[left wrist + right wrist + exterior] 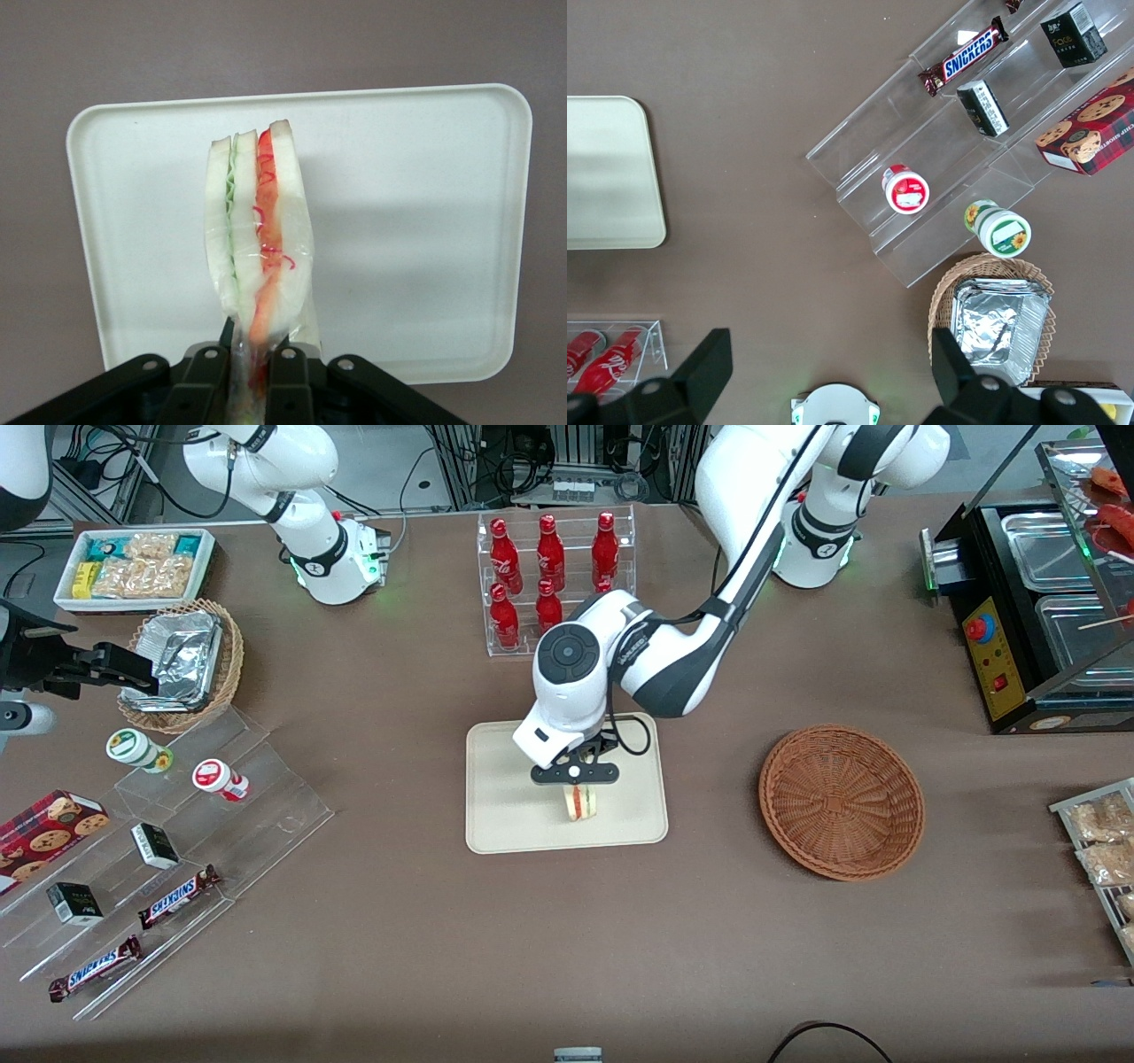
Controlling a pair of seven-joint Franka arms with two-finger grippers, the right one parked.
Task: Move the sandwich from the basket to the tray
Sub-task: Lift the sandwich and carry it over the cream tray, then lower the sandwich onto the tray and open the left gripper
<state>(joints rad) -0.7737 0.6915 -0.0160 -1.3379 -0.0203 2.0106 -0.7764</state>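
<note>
While the gripper [575, 774] hangs over the tray [505, 815], its two fingers [288, 376] are clamped on the sandwich [580, 802], pinching the wrapped wedge by one end. In the wrist view the sandwich [259, 248] stands on edge above the tray [425, 230], green filling on one side, red and orange on the other. Whether it touches the tray surface cannot be told. On the front camera's clock face, taken from the tray's middle, the sandwich sits near five o'clock, and the basket [842, 802] lies at three o'clock, well apart, toward the working arm's end of the table. A rack of red bottles [554, 571] stands at twelve o'clock.
</note>
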